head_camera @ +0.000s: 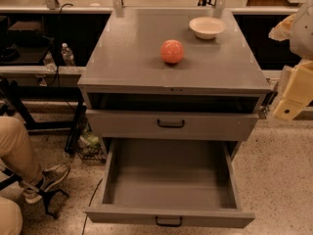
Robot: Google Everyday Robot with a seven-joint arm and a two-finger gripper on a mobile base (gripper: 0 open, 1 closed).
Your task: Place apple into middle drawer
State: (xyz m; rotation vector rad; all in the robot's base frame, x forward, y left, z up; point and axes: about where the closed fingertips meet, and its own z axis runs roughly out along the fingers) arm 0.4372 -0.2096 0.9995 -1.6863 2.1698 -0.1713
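End effector point(292, 94) sits just off the right side of the grey cabinet point(127, 124), apart from the apple (open). Apple point(172, 51) rests mid-tabletop point(122, 58) on the cabinet, white bowl point(207, 27) at the cabinet's back right. Middle drawer point(168, 180) is pulled open at the cabinet's bottom.

Gripper point(292, 94) sits at the right edge beside the cabinet point(127, 58), partly cut off — person point(17, 148) at left cropped too, only leg and shoe point(49, 177) showing.
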